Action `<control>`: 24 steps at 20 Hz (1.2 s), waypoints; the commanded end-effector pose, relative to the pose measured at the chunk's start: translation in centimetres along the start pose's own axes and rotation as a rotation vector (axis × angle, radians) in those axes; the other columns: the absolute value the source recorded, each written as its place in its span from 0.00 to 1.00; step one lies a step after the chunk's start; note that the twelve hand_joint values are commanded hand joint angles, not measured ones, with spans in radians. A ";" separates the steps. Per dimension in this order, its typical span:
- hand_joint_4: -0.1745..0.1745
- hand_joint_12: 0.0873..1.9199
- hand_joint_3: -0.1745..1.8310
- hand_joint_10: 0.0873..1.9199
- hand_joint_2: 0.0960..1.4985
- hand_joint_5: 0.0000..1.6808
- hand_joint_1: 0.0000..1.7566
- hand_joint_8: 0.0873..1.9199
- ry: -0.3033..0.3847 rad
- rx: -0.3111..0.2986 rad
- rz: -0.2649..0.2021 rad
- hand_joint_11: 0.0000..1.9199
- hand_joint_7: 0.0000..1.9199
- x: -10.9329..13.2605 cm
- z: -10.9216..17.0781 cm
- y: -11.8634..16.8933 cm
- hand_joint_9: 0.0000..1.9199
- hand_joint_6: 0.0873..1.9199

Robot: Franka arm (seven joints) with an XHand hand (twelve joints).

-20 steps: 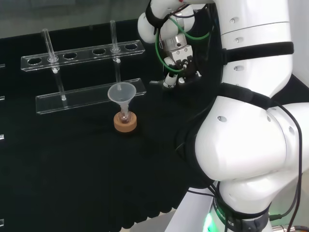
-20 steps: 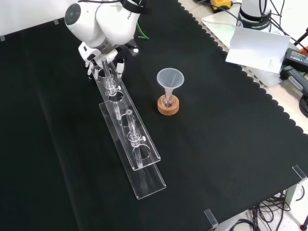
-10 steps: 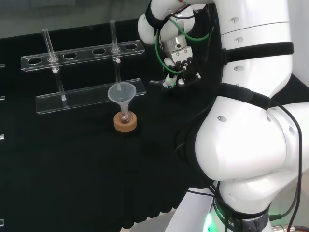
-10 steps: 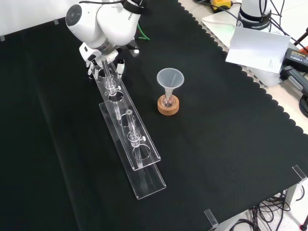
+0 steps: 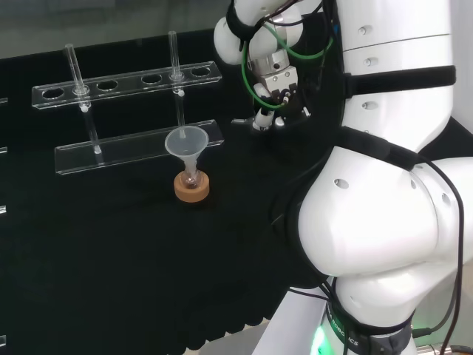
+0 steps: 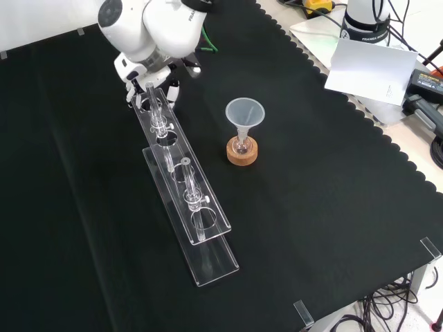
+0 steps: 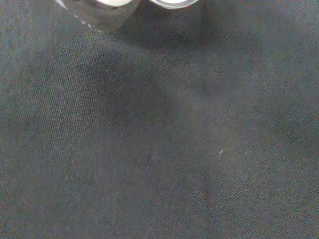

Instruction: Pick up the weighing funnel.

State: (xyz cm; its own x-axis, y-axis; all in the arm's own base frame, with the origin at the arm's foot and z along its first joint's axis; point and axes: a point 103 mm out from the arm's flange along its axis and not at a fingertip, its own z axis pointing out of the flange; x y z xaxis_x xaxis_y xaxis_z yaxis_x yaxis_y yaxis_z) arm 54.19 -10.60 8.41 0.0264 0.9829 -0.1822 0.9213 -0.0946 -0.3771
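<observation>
In the head view my hand (image 5: pixel 275 97) hangs above the cloth, to the right of the rack's end, with its fingers curled. A small clear piece, the weighing funnel (image 5: pixel 239 122), sticks out of the fingers to the left, clear of the cloth. In the front view the hand (image 6: pixel 129 70) sits at the rack's far end, mostly behind the arm's white link. In the wrist view a clear glass edge (image 7: pixel 97 17) lies close to the palm over bare black cloth.
A clear test-tube rack (image 5: pixel 133 148) (image 6: pixel 208 235) with upright tubes stands beside the hand. The big funnel (image 5: pixel 185 142) (image 6: pixel 245 113) stands in a small flask on a cork ring (image 5: pixel 191 186) (image 6: pixel 241 151). Paper (image 6: pixel 374 66) and cables lie beyond the cloth's edge.
The hand has risen a little and shifted slightly, and the clear piece in its fingers has gone up with it. The rack and the big funnel have stayed put.
</observation>
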 end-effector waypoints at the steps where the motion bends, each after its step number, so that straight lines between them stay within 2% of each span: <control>1: 1.00 0.55 0.00 0.18 0.67 0.82 0.64 0.33 0.014 -0.034 0.006 0.39 0.28 -1.4 -2.2 -1.2 0.47 0.15; 6: 1.00 0.53 0.00 0.17 0.67 0.83 0.64 0.33 -0.015 -0.020 0.009 0.41 0.28 -2.3 -3.6 -2.7 0.48 0.13; 12: 1.00 0.53 0.00 0.17 0.67 0.83 0.64 0.33 -0.057 -0.014 0.040 0.41 0.28 -3.0 -5.1 -5.5 0.48 0.13; 24: 1.00 0.53 0.00 0.16 0.67 0.83 0.64 0.33 -0.094 -0.055 0.067 0.41 0.27 -0.9 -7.3 -12.6 0.48 0.13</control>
